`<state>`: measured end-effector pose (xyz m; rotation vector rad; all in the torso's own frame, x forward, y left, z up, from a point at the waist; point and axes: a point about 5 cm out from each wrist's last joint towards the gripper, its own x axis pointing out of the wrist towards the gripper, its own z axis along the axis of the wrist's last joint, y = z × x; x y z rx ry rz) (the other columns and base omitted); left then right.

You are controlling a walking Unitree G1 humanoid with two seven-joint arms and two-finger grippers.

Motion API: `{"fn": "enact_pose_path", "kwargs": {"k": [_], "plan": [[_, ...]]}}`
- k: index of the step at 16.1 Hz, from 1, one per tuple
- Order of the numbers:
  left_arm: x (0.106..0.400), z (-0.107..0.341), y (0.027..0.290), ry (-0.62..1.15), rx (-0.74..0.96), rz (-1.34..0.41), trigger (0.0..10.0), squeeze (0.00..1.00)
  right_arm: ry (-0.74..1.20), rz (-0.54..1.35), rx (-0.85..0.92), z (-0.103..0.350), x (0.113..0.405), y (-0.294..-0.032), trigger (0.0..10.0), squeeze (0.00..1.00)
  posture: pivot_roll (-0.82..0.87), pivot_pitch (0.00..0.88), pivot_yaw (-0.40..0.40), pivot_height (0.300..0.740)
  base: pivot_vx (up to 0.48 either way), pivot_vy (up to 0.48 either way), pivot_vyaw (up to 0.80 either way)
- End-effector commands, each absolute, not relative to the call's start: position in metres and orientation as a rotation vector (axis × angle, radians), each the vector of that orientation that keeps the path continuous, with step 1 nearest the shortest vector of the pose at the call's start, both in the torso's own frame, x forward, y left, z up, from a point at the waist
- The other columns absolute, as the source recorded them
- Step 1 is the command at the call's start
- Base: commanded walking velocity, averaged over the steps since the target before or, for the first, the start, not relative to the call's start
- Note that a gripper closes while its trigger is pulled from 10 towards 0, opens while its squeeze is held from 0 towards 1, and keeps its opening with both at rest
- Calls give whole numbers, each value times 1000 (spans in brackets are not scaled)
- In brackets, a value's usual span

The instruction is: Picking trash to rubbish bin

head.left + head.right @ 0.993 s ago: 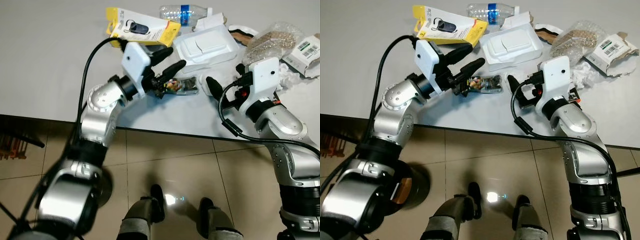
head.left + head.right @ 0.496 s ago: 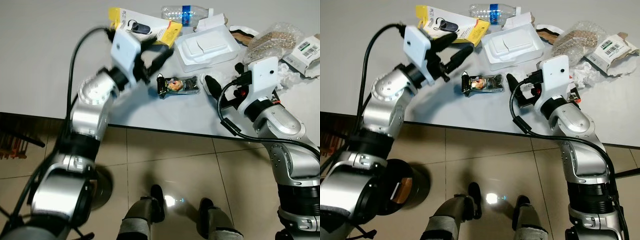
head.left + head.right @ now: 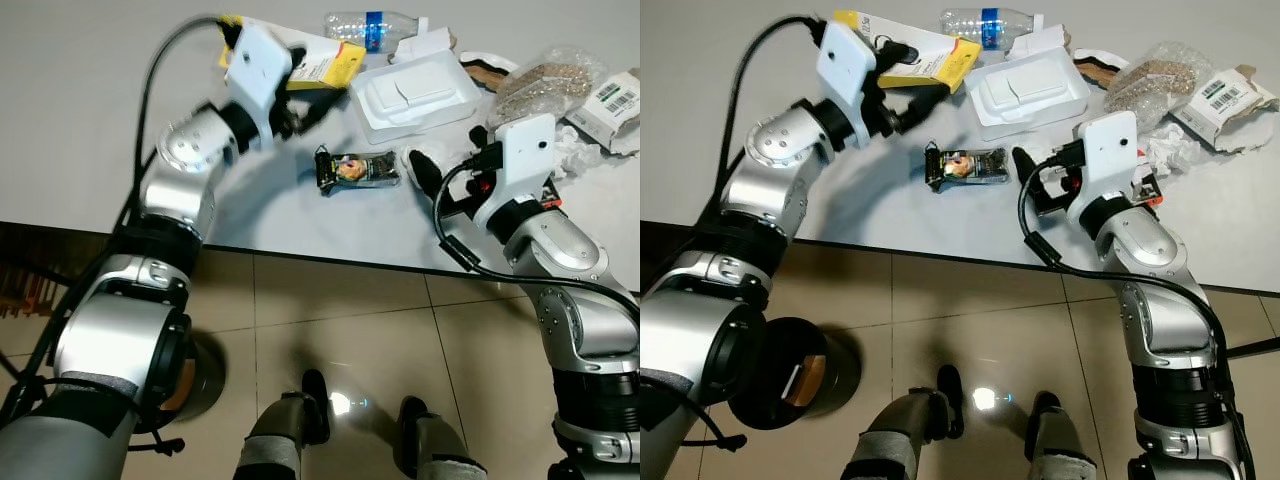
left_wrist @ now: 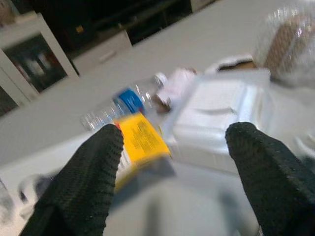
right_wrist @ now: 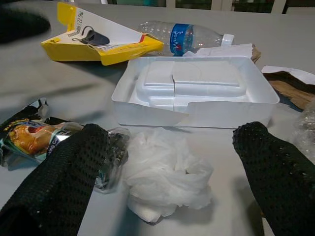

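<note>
**A:** Left gripper point(image 3: 908, 108) moved away from the snack wrapper point(image 3: 965, 165) and swung up toward the yellow package point(image 3: 910, 55), fingers spread wide and empty. Wrapper's lying on the table point(image 3: 720, 100).

**B:** So the wrapper's not binned yet. Right gripper point(image 5: 162, 162) sits open around the crumpled tissue point(image 5: 165, 172).

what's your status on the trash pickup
Left gripper open, over yellow package. Right gripper open, at crumpled tissue. Snack wrapper on table, ungrasped.
</note>
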<state>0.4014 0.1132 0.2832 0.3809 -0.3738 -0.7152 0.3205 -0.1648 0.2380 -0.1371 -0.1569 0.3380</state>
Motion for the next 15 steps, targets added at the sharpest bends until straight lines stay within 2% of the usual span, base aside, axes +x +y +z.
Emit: {"fn": "enact_pose_path", "kwargs": {"k": [1,7,10,11,15], "plan": [[402,286,110,-373,396,-752,10000,1000,-166,339,-131,238,317,-164,10000,0,37,330,156,740,0,0,0],[404,305,114,-425,189,-786,10000,1000,-166,331,-129,237,317,-165,10000,0,38,335,158,740,0,0,0],[405,305,120,-411,245,-771,10000,1000,-162,330,-125,236,316,-165,10000,0,41,337,159,740,0,0,0],[405,297,118,-380,301,-795,10000,0,-160,331,-123,235,316,-165,10000,0,41,337,159,740,0,0,0],[402,280,110,-328,322,-876,10000,0,-157,339,-121,235,315,-163,10000,0,34,344,156,740,0,0,0]]}}
